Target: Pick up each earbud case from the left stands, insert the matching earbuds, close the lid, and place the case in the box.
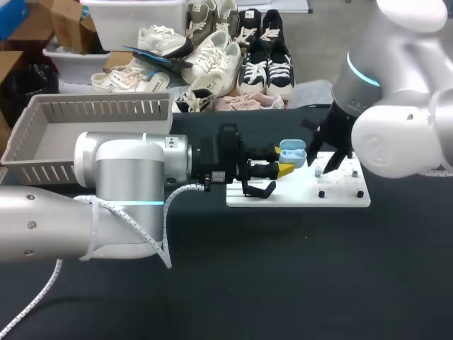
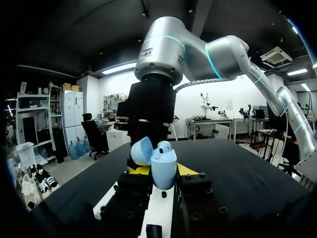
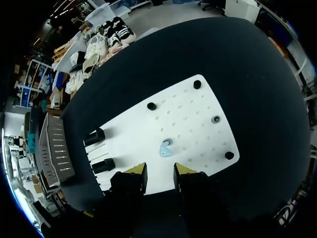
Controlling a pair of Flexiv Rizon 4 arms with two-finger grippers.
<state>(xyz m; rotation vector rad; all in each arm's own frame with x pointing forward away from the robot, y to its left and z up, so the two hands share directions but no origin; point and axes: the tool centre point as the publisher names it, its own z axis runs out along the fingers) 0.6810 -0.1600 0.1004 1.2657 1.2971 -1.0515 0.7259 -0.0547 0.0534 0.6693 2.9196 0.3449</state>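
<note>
On the white pegboard (image 1: 297, 196), toward the right of the desk (image 1: 283, 276), the controlling relation is between the right claw (image 3: 159, 171) and the loose earbud (image 3: 165, 148).

Right claw: released, with its two yellow tips apart and nothing between them; it looks straight down on the board. The loose earbud, pale blue, lies on the board just ahead of the gap between the fingers and roughly in line with it; it touches neither finger. Its long axis is too small to state with confidence.

Left claw (image 2: 162, 170): clenched on the earbud case (image 2: 163, 171), gripping it from both sides. The case stands upright above the board with its lid (image 2: 141, 151) swung open; a seated earbud (image 2: 165, 146) already shows in one pocket.

Proximity: the right arm is plainly the nearer to the loose earbud; in the head view the held case sits just beside the right claw, on its left, with the open mouth upward.

Judgement: the coming move is a short descent by the right claw onto the loose earbud, then a sideways carry to the case. The risk is a small, smooth part slipping if the fingers close off-centre.

The box (image 1: 42, 131) stands well apart at the far left of the desk, and the case is not yet in it.
</note>
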